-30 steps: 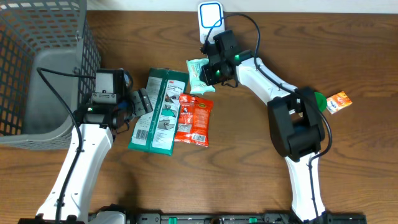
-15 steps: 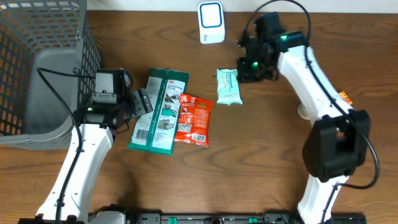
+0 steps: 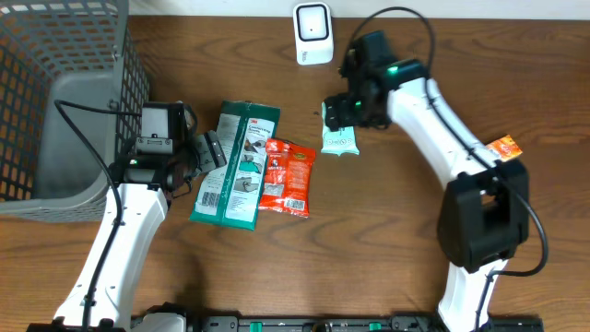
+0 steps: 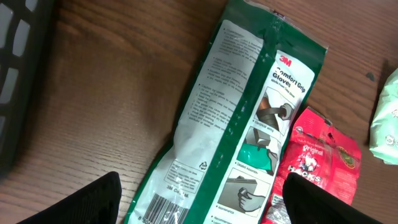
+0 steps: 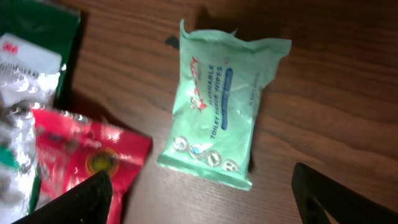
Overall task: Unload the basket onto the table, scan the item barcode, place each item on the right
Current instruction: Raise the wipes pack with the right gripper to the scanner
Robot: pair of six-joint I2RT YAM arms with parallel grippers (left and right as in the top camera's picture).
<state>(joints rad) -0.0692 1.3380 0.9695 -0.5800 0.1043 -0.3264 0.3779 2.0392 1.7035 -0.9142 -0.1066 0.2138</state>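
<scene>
A mint-green tissue pack (image 3: 339,139) lies flat on the wooden table, below and to the right of the white scanner (image 3: 313,32). My right gripper (image 3: 341,111) hovers just over it, open and holding nothing. In the right wrist view the tissue pack (image 5: 221,118) lies free on the wood ahead of the open right gripper (image 5: 205,200). My left gripper (image 3: 208,149) is open at the left edge of the green glove pack (image 3: 238,166). From the left wrist, that green glove pack (image 4: 230,124) runs between the spread fingers of the left gripper (image 4: 202,204), barcode side up.
A red snack pack (image 3: 288,177) lies against the glove pack's right side. A grey wire basket (image 3: 55,101) fills the far left. A small orange packet (image 3: 503,149) sits at the right, beside my right arm.
The tissue pack has moved to the right across the table, below the scanner. My right gripper has opened, released it, and now hangs over it. The left arm has not moved.
</scene>
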